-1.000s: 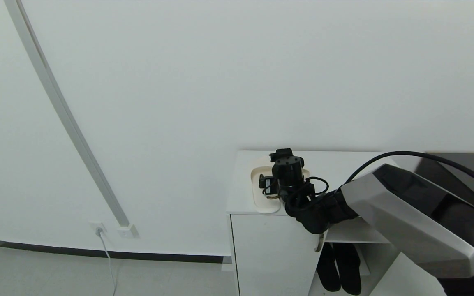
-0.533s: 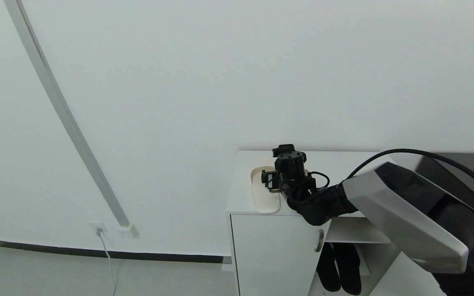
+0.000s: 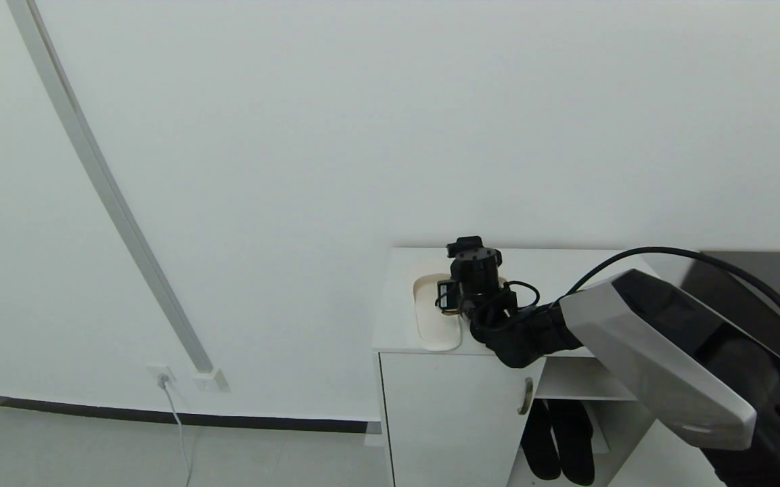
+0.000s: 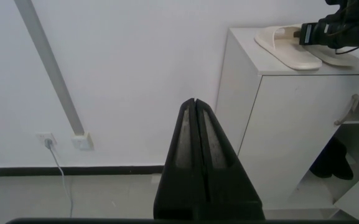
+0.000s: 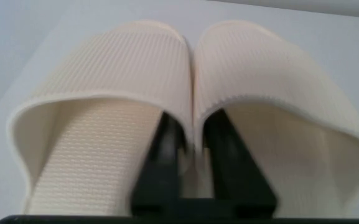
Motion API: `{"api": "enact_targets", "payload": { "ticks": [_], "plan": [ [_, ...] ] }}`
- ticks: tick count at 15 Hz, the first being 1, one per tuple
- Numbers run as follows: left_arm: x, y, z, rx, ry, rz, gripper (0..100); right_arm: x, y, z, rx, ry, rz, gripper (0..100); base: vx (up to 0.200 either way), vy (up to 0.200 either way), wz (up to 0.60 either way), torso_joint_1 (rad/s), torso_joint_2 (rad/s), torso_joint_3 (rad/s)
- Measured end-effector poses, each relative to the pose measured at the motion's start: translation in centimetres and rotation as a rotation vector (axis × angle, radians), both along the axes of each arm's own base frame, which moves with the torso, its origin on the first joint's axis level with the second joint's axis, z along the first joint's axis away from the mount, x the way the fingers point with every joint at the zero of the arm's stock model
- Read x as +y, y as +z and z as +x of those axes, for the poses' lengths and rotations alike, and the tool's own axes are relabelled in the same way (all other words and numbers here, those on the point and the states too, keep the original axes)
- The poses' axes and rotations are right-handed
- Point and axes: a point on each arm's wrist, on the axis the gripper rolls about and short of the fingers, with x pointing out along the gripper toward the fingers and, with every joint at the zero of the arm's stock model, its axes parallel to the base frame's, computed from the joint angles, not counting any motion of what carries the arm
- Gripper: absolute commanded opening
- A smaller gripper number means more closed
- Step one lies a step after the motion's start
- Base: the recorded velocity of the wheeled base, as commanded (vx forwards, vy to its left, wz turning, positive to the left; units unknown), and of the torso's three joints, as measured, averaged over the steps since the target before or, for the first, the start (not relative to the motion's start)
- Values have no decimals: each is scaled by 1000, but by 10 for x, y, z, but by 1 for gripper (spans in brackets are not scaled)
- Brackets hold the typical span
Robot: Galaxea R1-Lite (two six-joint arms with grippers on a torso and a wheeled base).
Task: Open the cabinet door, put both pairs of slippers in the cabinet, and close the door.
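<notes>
On top of the white cabinet (image 3: 450,419), near its left edge and reaching to the front edge, lay the pair of cream slippers (image 3: 436,318), side by side and touching. The right arm stretched over the cabinet top from the right, and the right jaws sat at the strap end of the pair. In the right wrist view one dark finger (image 5: 160,155) ran into each slipper, and the two inner strap walls were pinched in the narrow gap between the fingers, so the jaws held the cream slippers (image 5: 117,81) together.

The left-hand door, with a pale handle (image 3: 527,396) at its right edge, was closed. To the right of it the cabinet stood open, showing a shelf (image 3: 576,385), and under that shelf a pair of black slippers (image 3: 559,439) stood close together inside.

The left jaws hung in the air well to the left of the cabinet, facing the wall, with the fingers (image 4: 188,143) pressed flat together and nothing between them. On the wall behind ran a slanted grey strip (image 3: 102,182) down to a socket (image 3: 159,374) with a cable plugged in.
</notes>
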Motion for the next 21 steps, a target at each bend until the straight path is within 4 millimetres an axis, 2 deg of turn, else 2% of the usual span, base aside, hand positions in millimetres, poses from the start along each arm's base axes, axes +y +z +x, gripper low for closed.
{"api": "enact_targets", "payload": {
  "ticks": [8, 15, 18, 21],
  "plan": [
    [0, 0, 0, 0, 1, 0, 0, 0, -1, -5, 3, 2, 5, 0, 0, 0, 0, 0, 0, 0],
    [0, 0, 0, 0, 0, 0, 0, -12, 14, -24, -9, 19, 20, 0, 0, 0, 0, 0, 0, 0],
    [0, 0, 0, 0, 0, 0, 0, -25, 11, -45, 16, 72, 18, 0, 0, 0, 0, 0, 0, 0],
    [0, 0, 0, 0, -1, 1, 0, -40, 20, -78, 33, 166, 31, 0, 0, 0, 0, 0, 0, 0]
  ]
}}
